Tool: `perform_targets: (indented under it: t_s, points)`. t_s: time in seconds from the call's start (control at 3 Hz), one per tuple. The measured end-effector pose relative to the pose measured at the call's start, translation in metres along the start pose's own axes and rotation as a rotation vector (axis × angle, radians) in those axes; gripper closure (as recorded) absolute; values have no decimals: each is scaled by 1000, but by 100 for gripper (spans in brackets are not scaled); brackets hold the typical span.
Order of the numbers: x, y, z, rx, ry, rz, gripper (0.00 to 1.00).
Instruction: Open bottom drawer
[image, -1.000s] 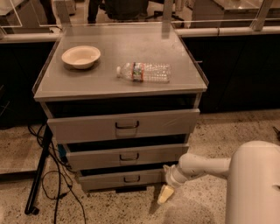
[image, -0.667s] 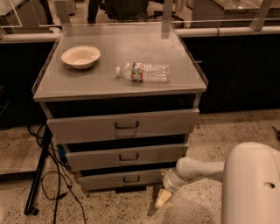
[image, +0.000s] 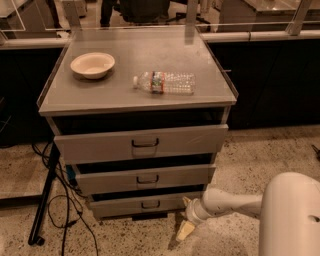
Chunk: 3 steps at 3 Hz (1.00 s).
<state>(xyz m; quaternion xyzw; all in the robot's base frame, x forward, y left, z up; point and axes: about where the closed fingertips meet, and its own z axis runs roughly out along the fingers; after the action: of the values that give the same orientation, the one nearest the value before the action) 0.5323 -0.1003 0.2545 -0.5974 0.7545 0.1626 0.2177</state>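
The bottom drawer (image: 130, 205) is the lowest and shortest of three grey fronts in the metal cabinet (image: 220, 100), with a small dark centre handle (image: 150, 204). It stands slightly out, with a dark gap above it. My gripper (image: 185, 226) is at the end of the white arm (image: 230, 202), low near the floor, just right of and below the drawer's right end. It is apart from the handle.
The top drawer (image: 142, 142) and middle drawer (image: 145, 179) also stand slightly out. A beige bowl (image: 92, 65) and a lying plastic water bottle (image: 165, 82) rest on the cabinet top. Black cables and a stand leg (image: 45, 200) lie on the speckled floor at left.
The arm and gripper have shifted a little down, closer to the floor. The drawers look unchanged.
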Motion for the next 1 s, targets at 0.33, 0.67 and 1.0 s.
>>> perform_targets:
  t_s: [0.33, 0.67, 1.0]
  points:
    - [-1, -10, -1, 66, -46, -9, 0]
    - [-3, -9, 1, 62, -53, -12, 0]
    - [-6, -37, 13, 98, -70, -38, 0]
